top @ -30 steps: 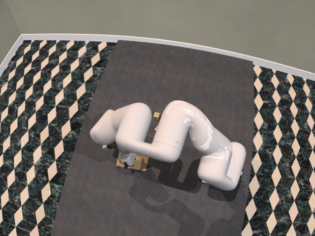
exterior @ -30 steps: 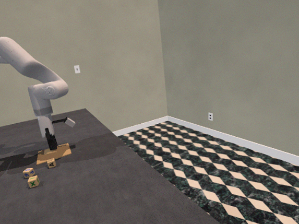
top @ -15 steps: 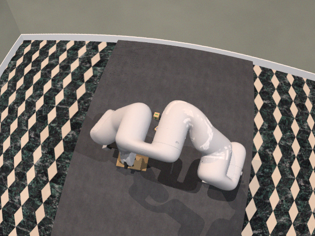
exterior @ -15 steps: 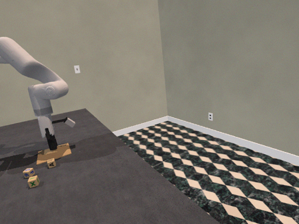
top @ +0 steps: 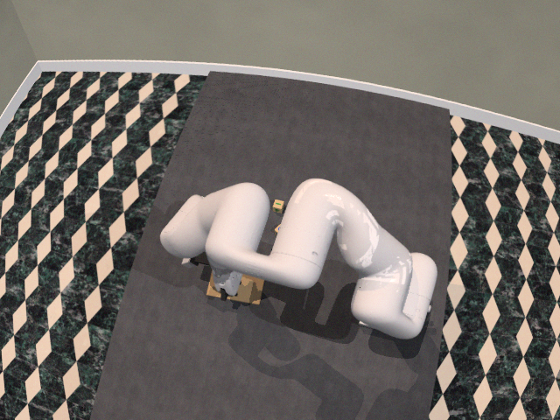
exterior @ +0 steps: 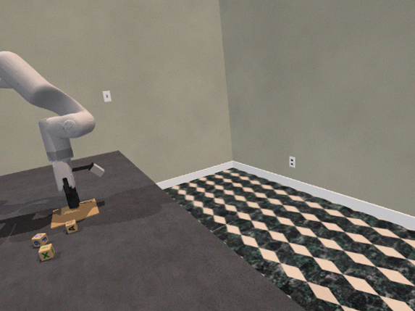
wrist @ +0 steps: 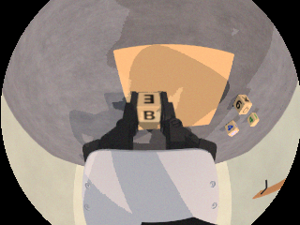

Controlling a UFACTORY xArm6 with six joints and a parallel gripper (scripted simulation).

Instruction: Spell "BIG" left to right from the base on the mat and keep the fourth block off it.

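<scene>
My gripper (wrist: 149, 100) is shut on a wooden block (wrist: 149, 114) that shows a black "B" to the wrist camera. It holds the block low over the tan mat (wrist: 175, 84), near the mat's left side in the wrist view; I cannot tell whether the block touches the mat. In the exterior view the fingers (exterior: 72, 200) reach down to the mat (exterior: 74, 214) and hide the block. Three other blocks lie off the mat: one close to its edge (exterior: 71, 226), one with blue marks (exterior: 40, 239), and one with a green "X" on its side (exterior: 46, 252).
From above, the arm's white links cover most of the mat (top: 239, 290) and the gripper (top: 227, 289). One loose block (top: 277, 206) shows between the links, with another (top: 276, 227) partly hidden. The three loose blocks also show at the right of the wrist view (wrist: 243, 115).
</scene>
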